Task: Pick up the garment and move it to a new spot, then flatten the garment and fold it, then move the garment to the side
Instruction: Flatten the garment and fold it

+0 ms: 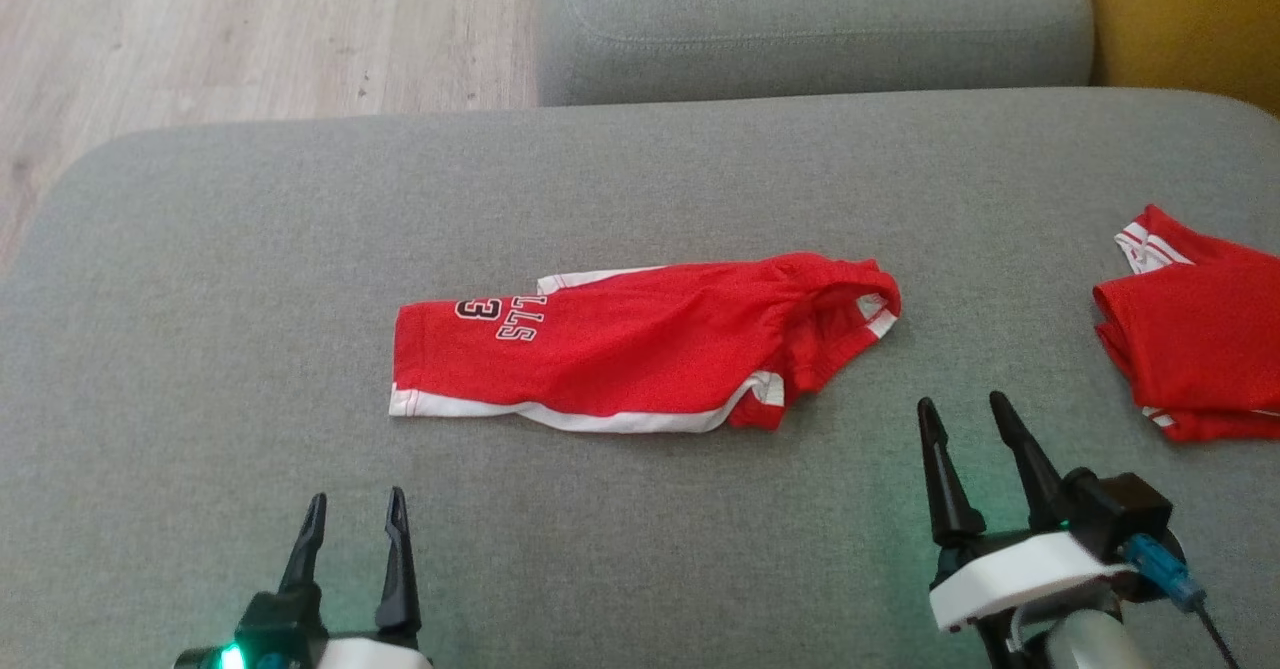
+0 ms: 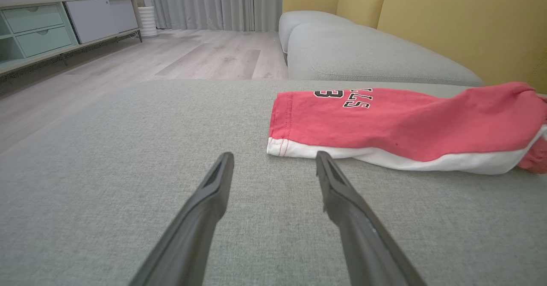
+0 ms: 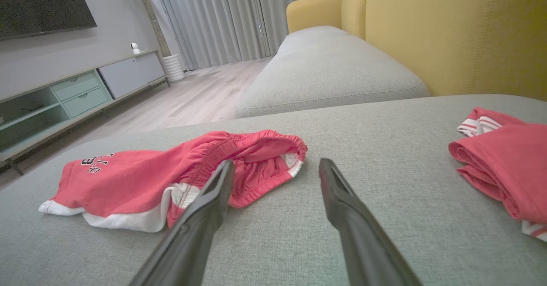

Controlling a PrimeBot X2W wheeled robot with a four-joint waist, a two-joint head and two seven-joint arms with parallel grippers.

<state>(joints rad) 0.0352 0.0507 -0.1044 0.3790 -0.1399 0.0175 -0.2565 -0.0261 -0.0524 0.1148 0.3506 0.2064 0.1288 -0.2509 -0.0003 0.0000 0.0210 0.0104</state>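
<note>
1. Partly readable print on the garment [image 1: 640, 349]: black-and-white "LLS" and a "3", upside down in the head view. The rest of the print is cut off at the fabric's upper edge.
2. Garment sits mid-frame in the head view on the grey seat cushion [image 1: 200, 349], long axis left to right. Leg hem is at the left end, waistband at the right.
3. Second red garment [image 1: 1190, 339] lies at the right edge, clipped by the frame, well apart from the first. It looks folded, with white stripes at its corners.
4. Both gripper bodies are cut off by the bottom edge of the head view.
5. Left gripper [image 1: 357, 495]: fingers spread, nothing between them, low left, short of the hem. In the left wrist view [image 2: 273, 155] the white hem corner sits just past the tips; I can't tell if they touch.
6. Right gripper [image 1: 964, 401]: fingers spread, holding nothing, lower right, near the waistband end. In the right wrist view [image 3: 277, 162] one finger overlaps the waistband and hides part of it.
7. Materials: red knit with white edge trim and red stitching on the hem. Waistband is gathered elastic, bunched and gaping open.
8. Cushion is a coarse grey weave with rounded corners. Fingers are dark, long and tapered to points.
9. Behind: yellow backrest [image 3: 448, 33], pale wood floor [image 1: 250, 29], grey curtains [image 3: 222, 16].
</note>
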